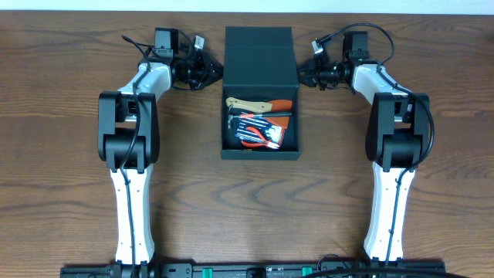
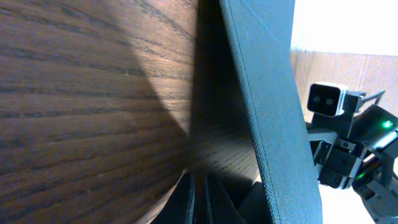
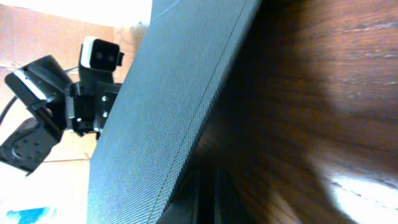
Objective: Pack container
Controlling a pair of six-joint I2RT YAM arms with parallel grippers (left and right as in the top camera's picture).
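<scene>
Starting with the left gripper [image 1: 207, 71]: sitting just beside the left side of the lid [image 1: 258, 58], close to the far edge of the table [image 1: 62, 154]. Seeing only dark fingers [image 2: 208, 199] low in the left wrist view, right up against the lid's teal-black face. Not managing to tell spread apart from pressed together.

Moving to the right gripper [image 1: 306, 72]: sitting just beside the right side of the same lid, also close to the far edge. Seeing only dark fingers [image 3: 208, 202] low in the right wrist view, so again not managing to tell apart from together.

Looking past the lid in each wrist view: spotting the other arm's black gripper poking out behind it.

Going outward to the container [image 1: 260, 154]: resting in the middle of the table, nearer the far edge than the near edge, with the lid flipped back toward the far edge. Peeking inside: finding a tool with a pale wooden handle [image 1: 248, 103] lying across the far part, and a dark-handled tool, a blue-and-white pack and a red tool [image 1: 258, 133] lying just beside it, nearer the front wall.
</scene>
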